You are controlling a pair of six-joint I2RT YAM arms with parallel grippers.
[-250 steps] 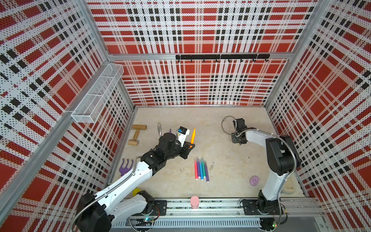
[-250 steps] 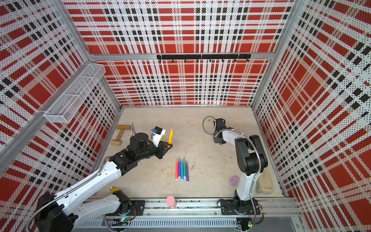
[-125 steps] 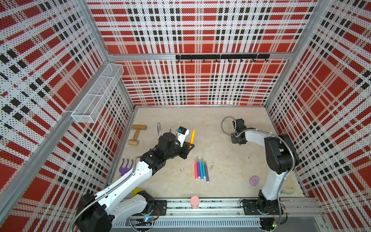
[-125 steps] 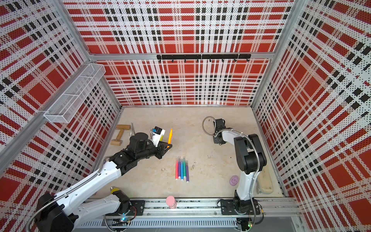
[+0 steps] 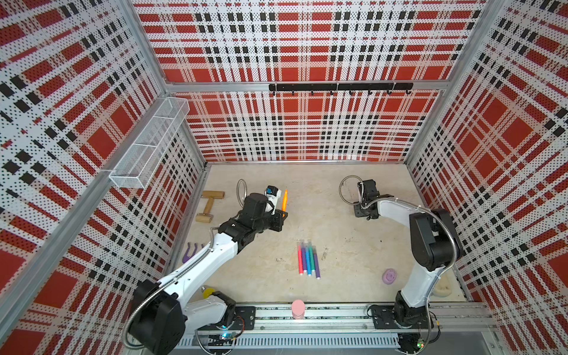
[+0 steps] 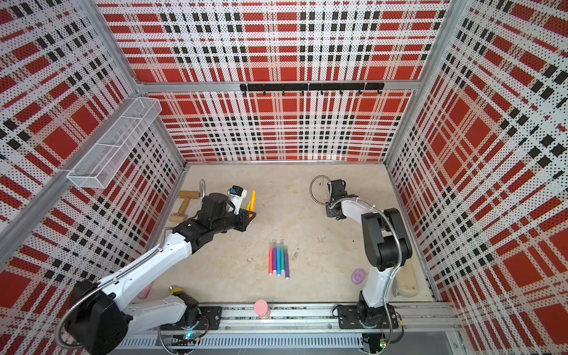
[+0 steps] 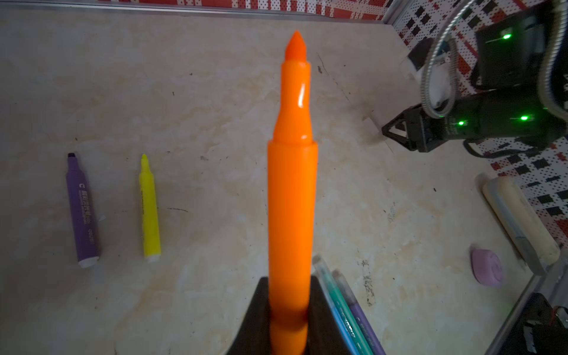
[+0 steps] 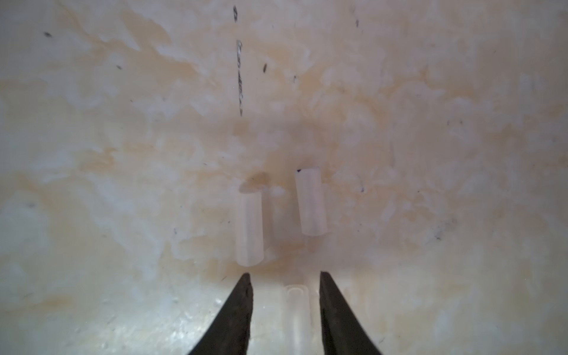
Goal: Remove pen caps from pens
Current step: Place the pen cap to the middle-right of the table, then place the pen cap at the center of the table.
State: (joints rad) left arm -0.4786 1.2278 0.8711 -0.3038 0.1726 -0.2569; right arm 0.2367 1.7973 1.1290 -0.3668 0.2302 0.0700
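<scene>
The left gripper (image 5: 282, 215) is clamped on the lower barrel of a bright orange plastic felt pen (image 7: 292, 196), holding it off the table behind and to the left of the row of slim coloured felt pens (image 5: 308, 260); the orange pen's cap is off, and its bare cone tip points away from the row.

That row lies on the beige marbled table top (image 5: 338, 276), its pens side by side and touching, with pink-red, purple, blue and teal-green among them; in the left wrist view the ends nearest the orange pen look pale and see-through, so their caps seem to be on.

A thick purple marker with a black tip (image 7: 82, 212) and a thin yellow marker (image 7: 149, 209) lie uncapped, parallel and apart, on the side of the orange pen opposite the row.

The right gripper (image 8: 285, 278) is low over the table behind and to the right of the row, well apart from it; its two black fingers (image 8: 242, 307) stand apart; a short clear plastic cap (image 8: 295, 310) lies between them with a gap on either side, so nothing is gripped; a second clear tubular cap (image 8: 249, 227) and a third clear tubular cap (image 8: 310, 203) lie just past the fingertips, near each other but not touching.

A round lilac disc (image 5: 389, 276) lies to the right of the row, well apart.
</scene>
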